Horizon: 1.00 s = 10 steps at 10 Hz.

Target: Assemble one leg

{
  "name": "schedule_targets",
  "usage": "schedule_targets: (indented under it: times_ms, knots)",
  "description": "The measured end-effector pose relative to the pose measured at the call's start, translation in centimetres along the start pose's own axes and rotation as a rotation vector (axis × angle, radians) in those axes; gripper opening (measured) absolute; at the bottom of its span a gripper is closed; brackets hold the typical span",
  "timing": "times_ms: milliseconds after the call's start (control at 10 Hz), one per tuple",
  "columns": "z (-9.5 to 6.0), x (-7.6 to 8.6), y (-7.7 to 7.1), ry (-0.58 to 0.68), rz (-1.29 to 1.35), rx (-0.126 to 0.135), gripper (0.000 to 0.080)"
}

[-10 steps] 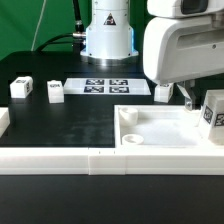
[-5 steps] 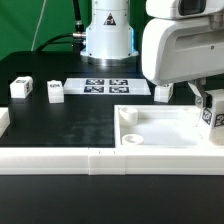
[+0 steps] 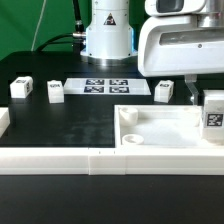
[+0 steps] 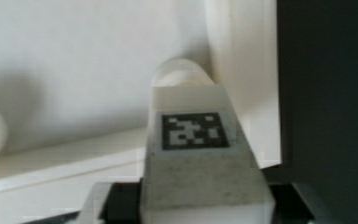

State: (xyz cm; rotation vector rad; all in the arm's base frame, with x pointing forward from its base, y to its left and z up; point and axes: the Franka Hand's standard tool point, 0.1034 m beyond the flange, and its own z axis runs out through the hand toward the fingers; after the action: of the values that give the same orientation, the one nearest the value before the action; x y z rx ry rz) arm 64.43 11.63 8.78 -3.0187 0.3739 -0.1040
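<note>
My gripper is shut on a white leg with a black-and-white tag, at the exterior view's right. It holds the leg upright at the near right corner of the large white square panel. In the wrist view the leg stands between the two black fingers, its rounded tip pointing at the panel's raised rim. Three more legs stand on the black table: two at the exterior view's left and one behind the panel.
The marker board lies at the back by the robot base. A long white rail runs along the table's front. A round socket sits in the panel's near left corner.
The gripper with the leg has turned in place over the panel's near right corner; the leg's tag now faces the camera more squarely.
</note>
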Motion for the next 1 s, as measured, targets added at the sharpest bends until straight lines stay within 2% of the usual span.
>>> schedule_targets:
  times_ms: [300,700,1000]
  knots:
    - [-0.03,-0.03,0.26,0.001,0.342,-0.004,0.0292]
    - [0.03,-0.54,0.09,0.004,0.820,-0.031,0.0292]
    - [0.09,-0.85,-0.10,-0.018,1.036,-0.025,0.0292]
